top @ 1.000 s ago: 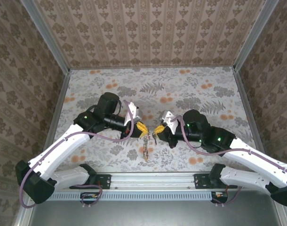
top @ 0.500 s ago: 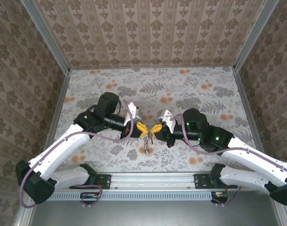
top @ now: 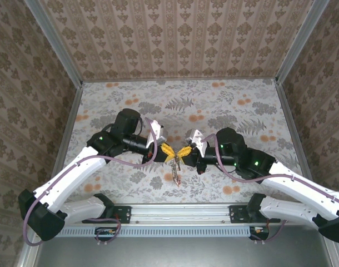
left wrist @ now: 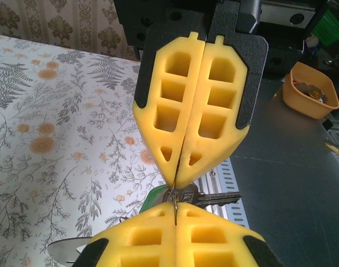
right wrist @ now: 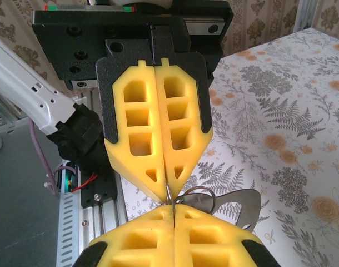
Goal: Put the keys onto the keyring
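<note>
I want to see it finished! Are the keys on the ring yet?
Nearly, maybe. Done: keyring lifted, keys dangling at it. In hand: left gripper pinches the ring, right gripper holds a key, tip to tip. Still to check: whether every key is threaded; I can't tell.

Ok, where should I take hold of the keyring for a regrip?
Probably its free lower end, coming from below: the keyring hangs straight down from where the shut left tool and right tool meet, and the keys crowd the top.
</note>
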Motion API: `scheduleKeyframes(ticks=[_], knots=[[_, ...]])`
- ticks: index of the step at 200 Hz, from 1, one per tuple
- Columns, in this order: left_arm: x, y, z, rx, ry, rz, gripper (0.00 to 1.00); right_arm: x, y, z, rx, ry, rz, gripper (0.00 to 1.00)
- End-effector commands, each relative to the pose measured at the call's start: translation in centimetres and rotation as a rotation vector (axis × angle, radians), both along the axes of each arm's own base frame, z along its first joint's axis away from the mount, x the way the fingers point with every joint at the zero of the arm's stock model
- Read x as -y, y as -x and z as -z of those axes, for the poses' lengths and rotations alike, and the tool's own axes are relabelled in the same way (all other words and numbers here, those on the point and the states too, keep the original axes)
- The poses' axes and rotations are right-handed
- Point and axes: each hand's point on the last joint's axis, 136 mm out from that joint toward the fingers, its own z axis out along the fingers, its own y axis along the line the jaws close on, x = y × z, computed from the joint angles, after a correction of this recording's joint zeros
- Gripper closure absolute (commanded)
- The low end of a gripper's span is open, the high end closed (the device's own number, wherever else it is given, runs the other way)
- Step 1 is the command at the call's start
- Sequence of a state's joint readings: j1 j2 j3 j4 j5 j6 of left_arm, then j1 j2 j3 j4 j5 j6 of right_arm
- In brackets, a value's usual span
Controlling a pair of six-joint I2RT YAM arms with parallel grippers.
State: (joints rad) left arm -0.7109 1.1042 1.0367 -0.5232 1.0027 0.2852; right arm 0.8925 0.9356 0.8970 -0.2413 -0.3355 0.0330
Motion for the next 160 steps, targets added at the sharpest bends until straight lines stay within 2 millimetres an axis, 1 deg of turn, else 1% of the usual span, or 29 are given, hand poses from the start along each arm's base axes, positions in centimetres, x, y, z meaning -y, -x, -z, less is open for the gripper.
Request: scheduleKeyframes(ticks=[1,51,105,160], knots=[[0.15,-0.08,-0.77,0.011,0.039,0.019,1.00,-0.19,0.42,-2.06,0.013,-0.051,-0.024,1.00],[0.12,-0.08,-0.77,0.007,0.042,0.019,1.00,-0.13,0.44,-2.19,0.008,-0.055,-0.020,1.00],[0.09,-0.14,-0.71,0.009,0.044,0.017,1.00,0.59,0.63,-2.27,0.008,-0.041,-0.003,1.00],[0.07,-0.08,-0.73,0.006,0.046,0.019,1.00,-0.18,0.23,-1.88,-0.003,-0.046,-0.011,1.00]])
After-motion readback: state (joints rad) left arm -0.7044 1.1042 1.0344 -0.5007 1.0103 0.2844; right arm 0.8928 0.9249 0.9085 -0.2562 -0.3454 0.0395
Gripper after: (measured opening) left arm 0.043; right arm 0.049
